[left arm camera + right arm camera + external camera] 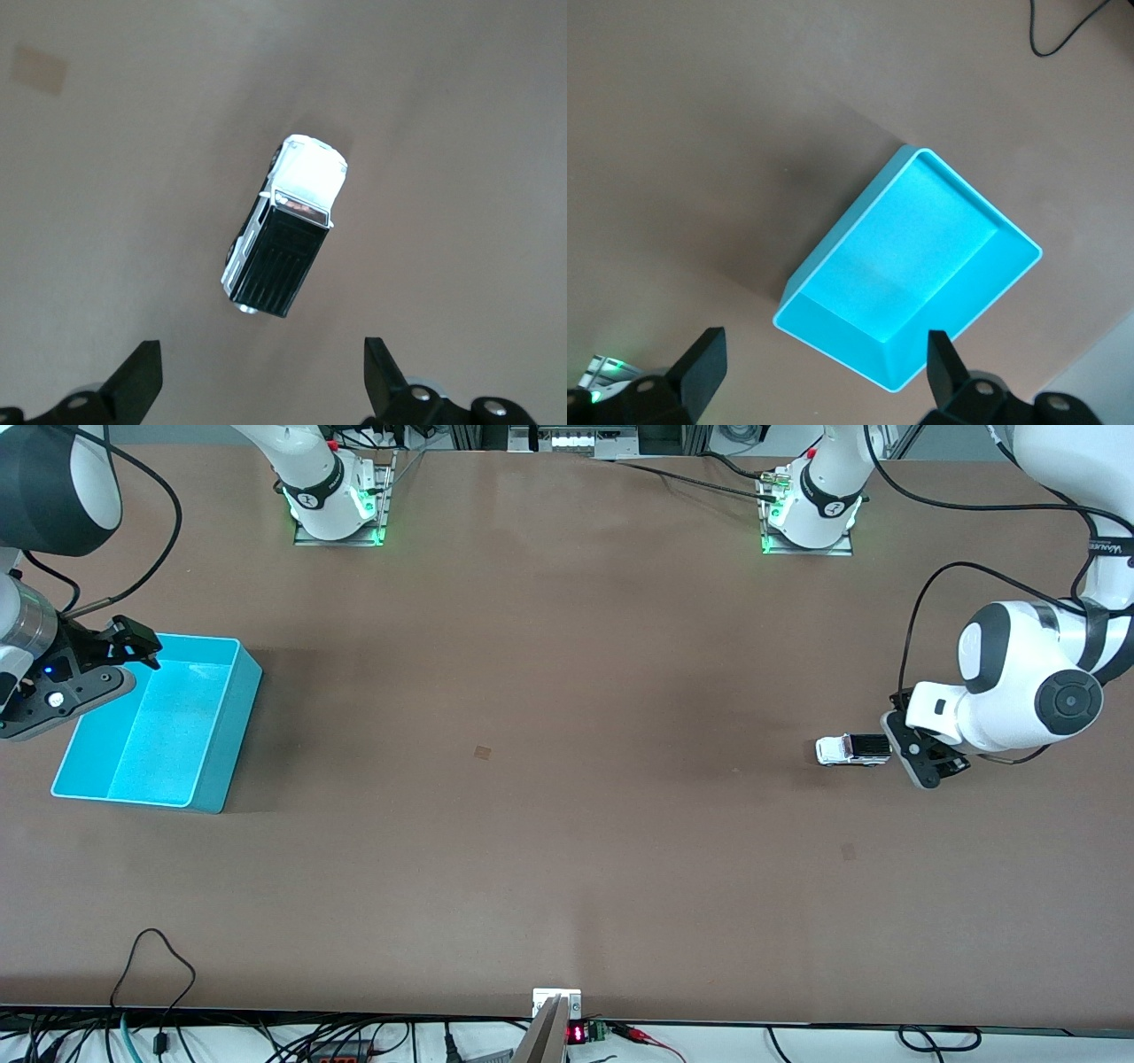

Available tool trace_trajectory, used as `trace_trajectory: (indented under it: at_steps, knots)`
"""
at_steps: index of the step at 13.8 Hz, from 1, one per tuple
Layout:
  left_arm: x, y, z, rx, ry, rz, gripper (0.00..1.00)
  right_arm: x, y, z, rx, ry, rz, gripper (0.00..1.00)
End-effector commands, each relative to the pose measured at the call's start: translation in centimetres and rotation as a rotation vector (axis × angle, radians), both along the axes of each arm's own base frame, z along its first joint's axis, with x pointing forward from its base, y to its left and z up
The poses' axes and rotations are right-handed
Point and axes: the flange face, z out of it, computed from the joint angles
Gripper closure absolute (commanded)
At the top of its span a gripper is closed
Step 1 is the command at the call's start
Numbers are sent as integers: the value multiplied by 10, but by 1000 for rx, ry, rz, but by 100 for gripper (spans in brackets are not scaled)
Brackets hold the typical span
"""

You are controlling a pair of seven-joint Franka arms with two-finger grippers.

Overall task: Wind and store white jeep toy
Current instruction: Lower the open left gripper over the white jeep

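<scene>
The white jeep toy (pixel 852 749) stands on its wheels on the brown table toward the left arm's end, its black roof panel facing up. My left gripper (pixel 926 755) hovers low beside the jeep's rear end, not touching it. In the left wrist view the jeep (pixel 285 227) lies just ahead of the open left gripper (pixel 262 372), outside the gap between the fingers. The turquoise bin (pixel 237 717) sits empty toward the right arm's end. My right gripper (pixel 133 645) hangs open over the bin's rim. The right wrist view shows the bin (pixel 912 266) below the right gripper (pixel 824 363).
The two arm bases (pixel 337 500) (pixel 811 514) stand along the table's back edge. A small dark patch (pixel 482 752) marks the table's middle. Cables and a small display (pixel 576 1033) run along the table edge nearest the front camera.
</scene>
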Motion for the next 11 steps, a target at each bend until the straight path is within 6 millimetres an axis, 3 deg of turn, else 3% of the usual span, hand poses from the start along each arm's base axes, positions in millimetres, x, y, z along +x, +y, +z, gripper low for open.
trace_trajectory:
  at_steps: [1,5,8,11]
  knots:
    - [-4,5,-23,-33,-30,-179,0,4,17,2,-73,-6,60,0]
    - [-7,-13,-37,-73,-80,-368,0,6,21,1,-84,-10,74,0]
    - [-29,-26,-65,-96,-65,-387,0,8,19,1,-75,-11,117,0]
    - [-31,-26,-66,-94,-87,-392,0,9,15,0,-68,-9,126,0]
